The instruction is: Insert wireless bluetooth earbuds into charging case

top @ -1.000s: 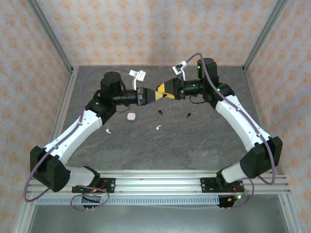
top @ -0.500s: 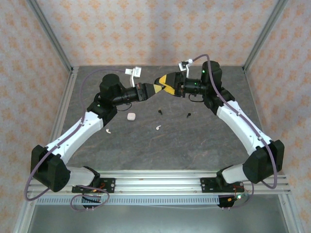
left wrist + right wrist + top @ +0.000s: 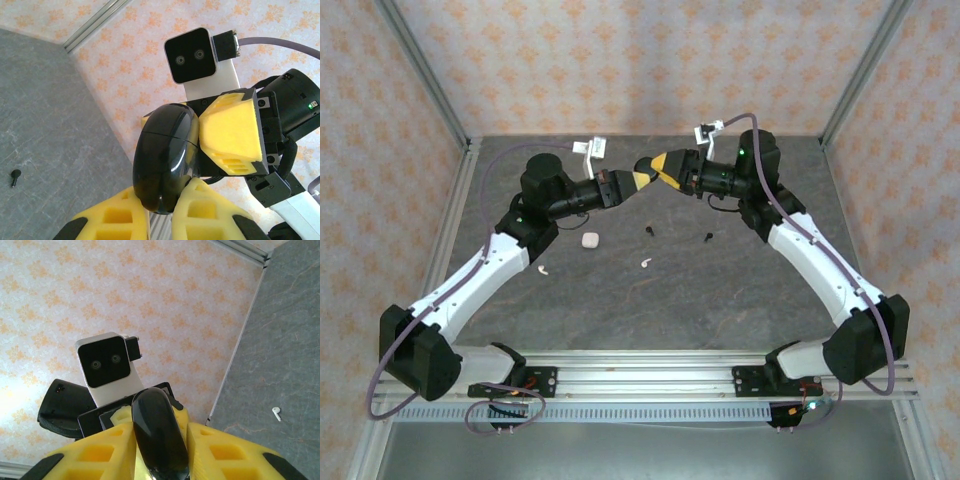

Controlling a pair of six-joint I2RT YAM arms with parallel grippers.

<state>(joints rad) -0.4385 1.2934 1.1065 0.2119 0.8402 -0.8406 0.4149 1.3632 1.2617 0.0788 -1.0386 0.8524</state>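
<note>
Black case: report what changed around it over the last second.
The black case was carried toward the back wall. The right fingers narrowed onto it; the left fingers kept their grip. The white case and the earbuds stayed put on the table.

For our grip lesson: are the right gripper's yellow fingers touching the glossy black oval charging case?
Touching. The right wrist view shows the glossy black oval charging case between both yellow fingers, with a gap on one side.
</note>
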